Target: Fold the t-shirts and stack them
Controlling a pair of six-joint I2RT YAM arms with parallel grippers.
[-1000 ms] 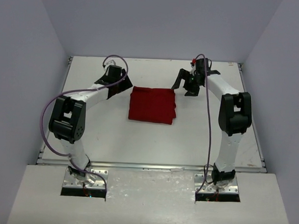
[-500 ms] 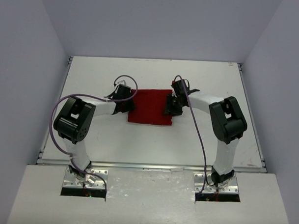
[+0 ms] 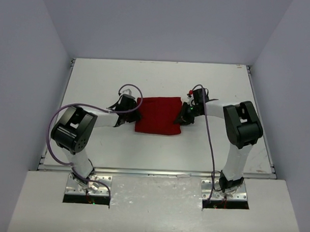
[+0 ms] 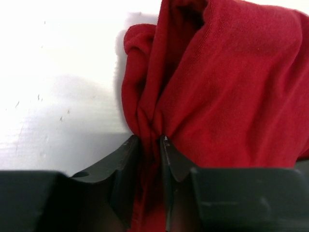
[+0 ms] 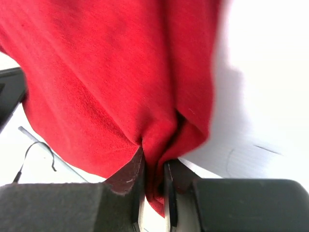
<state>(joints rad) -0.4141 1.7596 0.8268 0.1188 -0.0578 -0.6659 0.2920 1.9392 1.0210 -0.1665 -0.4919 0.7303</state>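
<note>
Top external view: the t-shirt [image 3: 159, 115], deep red and plain, lies folded into a rough rectangle near the middle of the white table [image 3: 222, 77], between the two arms. The left gripper [image 3: 133, 115] is positioned at the shirt's left edge. The right gripper [image 3: 182, 116] is positioned at the shirt's right edge. Both grippers are low, at the level of the cloth, and both arms reach inward from their bases at the near edge. A purple cable [image 3: 69, 100] loops along the left arm.

Left wrist view: the two dark fingers [image 4: 129, 152] are drawn almost together and pinch a bunched fold of the red cloth. Only a narrow gap, filled with fabric, separates the tips. Above the tips the cloth gathers into vertical creases and then spreads wide to the right of the view. Bare table surface occupies the left of the view, with a shadow beside the cloth.

Right wrist view: the fingers [image 5: 129, 176] likewise close on a fold of the shirt, with cloth packed between the tips. From the pinch point the fabric fans upward and to the left. Bare table shows on the right.

Whether either pinched edge is lifted off the table cannot be determined.
</note>
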